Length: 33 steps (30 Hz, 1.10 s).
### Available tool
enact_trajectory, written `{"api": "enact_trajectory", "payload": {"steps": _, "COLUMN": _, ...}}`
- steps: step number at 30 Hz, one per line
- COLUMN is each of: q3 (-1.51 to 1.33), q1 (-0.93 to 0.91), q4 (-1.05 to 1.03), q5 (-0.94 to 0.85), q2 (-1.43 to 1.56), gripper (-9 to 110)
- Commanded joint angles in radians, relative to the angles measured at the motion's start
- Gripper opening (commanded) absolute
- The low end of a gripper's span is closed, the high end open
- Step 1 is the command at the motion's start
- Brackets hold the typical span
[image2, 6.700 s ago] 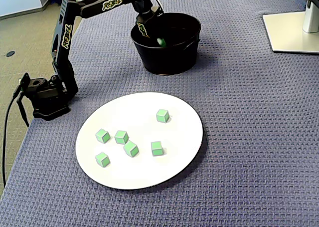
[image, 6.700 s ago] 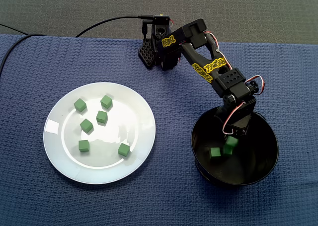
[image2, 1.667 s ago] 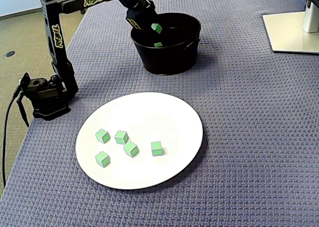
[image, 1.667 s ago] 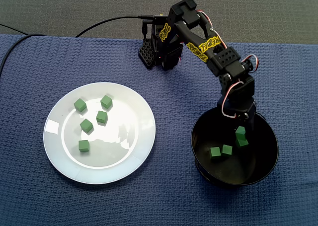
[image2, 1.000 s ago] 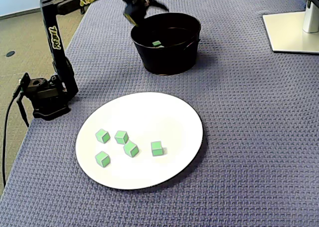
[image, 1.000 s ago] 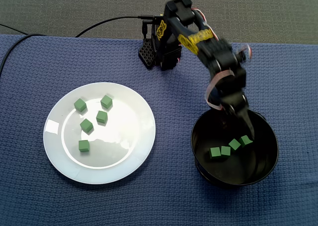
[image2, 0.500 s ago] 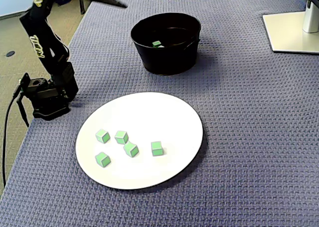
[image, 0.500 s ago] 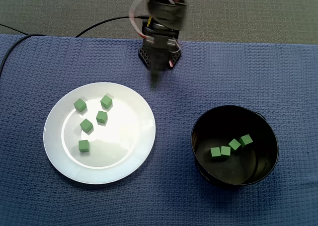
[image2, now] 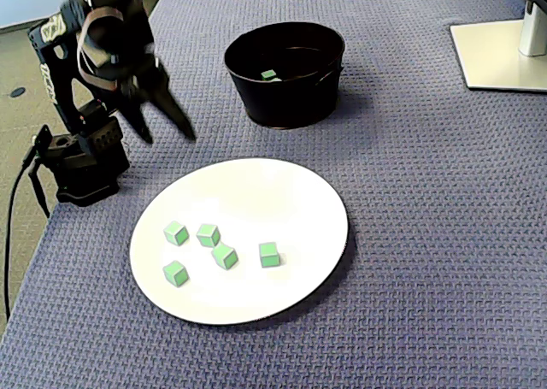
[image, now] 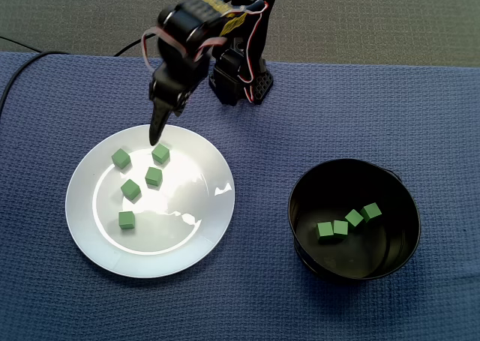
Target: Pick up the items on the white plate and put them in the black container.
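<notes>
Cubes (image: pixel 154 177), five on your plate (image: pixel 214 210), four more in the container (image: pixel 352 162), your hand (image2: pixel 169 138) empty with fingers apart, hovering by the plate's edge nearest the base (image2: pixel 81 167).

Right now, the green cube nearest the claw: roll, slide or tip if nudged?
Probably won't roll: the green cube sits flat-faced on the white plate. Likely light, being small beside the open claw. The plate looks glossy, so a push may slide it rather than tip it.
</notes>
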State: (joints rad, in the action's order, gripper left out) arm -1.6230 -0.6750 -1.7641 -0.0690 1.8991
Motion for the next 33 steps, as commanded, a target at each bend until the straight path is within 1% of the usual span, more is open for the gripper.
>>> {"api": "enact_trajectory", "payload": {"steps": 1, "q3": -0.176, "q1": -0.084, "q4": 0.046, "q5": -0.103, "q2": -0.005, "gripper": 35}}
{"api": "enact_trajectory", "payload": {"steps": 7, "q3": -0.305, "q1": -0.196, "q4": 0.198, "q5": -0.216, "q2": -0.044, "gripper": 35}}
{"api": "enact_trajectory", "payload": {"steps": 14, "q3": -0.279, "q1": -0.224, "q4": 0.379, "q5": -0.213, "q2": -0.193, "gripper": 35}}
{"api": "enact_trajectory", "payload": {"steps": 27, "q3": -0.278, "q1": -0.225, "q4": 0.518, "q5": -0.219, "q2": -0.324, "gripper": 34}}
{"api": "enact_trajectory", "payload": {"steps": 33, "q3": -0.299, "q1": -0.199, "q4": 0.509, "q5": -0.21, "q2": -0.339, "gripper": 28}}
